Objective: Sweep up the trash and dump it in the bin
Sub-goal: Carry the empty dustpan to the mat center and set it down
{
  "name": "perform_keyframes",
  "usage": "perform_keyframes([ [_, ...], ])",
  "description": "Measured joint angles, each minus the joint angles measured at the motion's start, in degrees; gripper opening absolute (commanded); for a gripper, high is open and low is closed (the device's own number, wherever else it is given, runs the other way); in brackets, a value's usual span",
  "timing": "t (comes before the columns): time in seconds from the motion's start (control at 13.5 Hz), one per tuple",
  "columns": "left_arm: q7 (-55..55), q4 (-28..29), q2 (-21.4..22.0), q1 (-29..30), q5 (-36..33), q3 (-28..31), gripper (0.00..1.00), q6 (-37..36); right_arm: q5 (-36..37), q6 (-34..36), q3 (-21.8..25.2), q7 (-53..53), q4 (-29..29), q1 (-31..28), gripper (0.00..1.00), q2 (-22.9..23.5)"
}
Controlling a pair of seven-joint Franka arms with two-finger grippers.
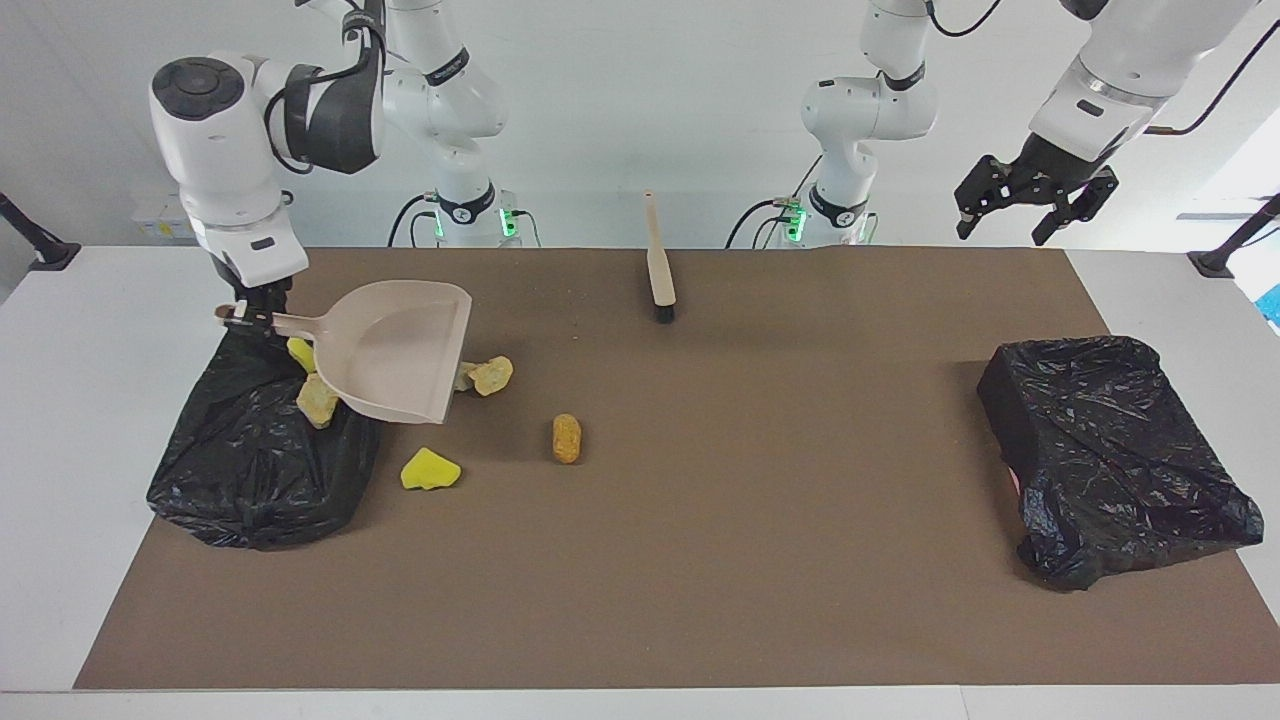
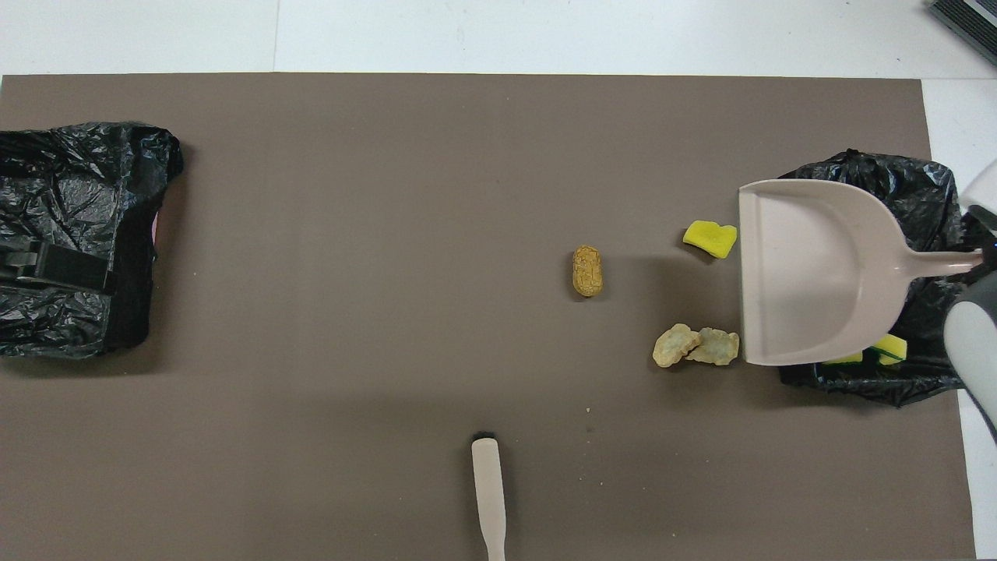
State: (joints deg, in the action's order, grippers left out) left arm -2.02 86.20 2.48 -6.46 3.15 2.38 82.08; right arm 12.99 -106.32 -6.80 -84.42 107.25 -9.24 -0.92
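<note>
I see the trash as small spongy chunks: a bright yellow one, two pale tan ones touching, an orange-brown oval nearer mid-mat, all on the brown mat toward the right arm's end of the worktop; two more sit on the black bin bag w/ the beige dustpan tilted over it. Right pincer is clamped on the dustpan handle. Left pincer hangs spread apart, empty, above the bin bag at its own end. Brush lies by the robots' edge.
</note>
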Motion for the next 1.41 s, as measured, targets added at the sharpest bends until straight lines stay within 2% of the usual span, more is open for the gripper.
perform_keyframes([
  [0.22,-0.01,0.00,0.00,0.15,0.00,0.12,1.00,0.00,-5.33,0.02,-0.17,10.87,0.67,5.40,0.00,2.73],
  [0.44,-0.01,0.00,0.00,0.15,0.00,0.11,1.00,0.00,-8.33,-0.76,-0.21,28.28,0.65,11.28,0.00,4.52],
  [0.82,-0.01,0.00,0.01,0.15,0.00,0.11,1.00,0.00,-10.02,-9.12,-0.29,53.84,-0.45,20.51,0.00,8.36],
  [1.04,-0.01,0.00,0.01,0.15,0.00,0.11,1.00,0.00,-10.09,-9.89,-0.27,71.56,-4.80,25.76,0.00,13.54],
  [1.41,-0.01,0.00,0.01,0.15,0.00,0.10,1.00,0.00,-10.14,-10.09,-0.68,103.09,-16.17,34.69,0.00,25.12],
])
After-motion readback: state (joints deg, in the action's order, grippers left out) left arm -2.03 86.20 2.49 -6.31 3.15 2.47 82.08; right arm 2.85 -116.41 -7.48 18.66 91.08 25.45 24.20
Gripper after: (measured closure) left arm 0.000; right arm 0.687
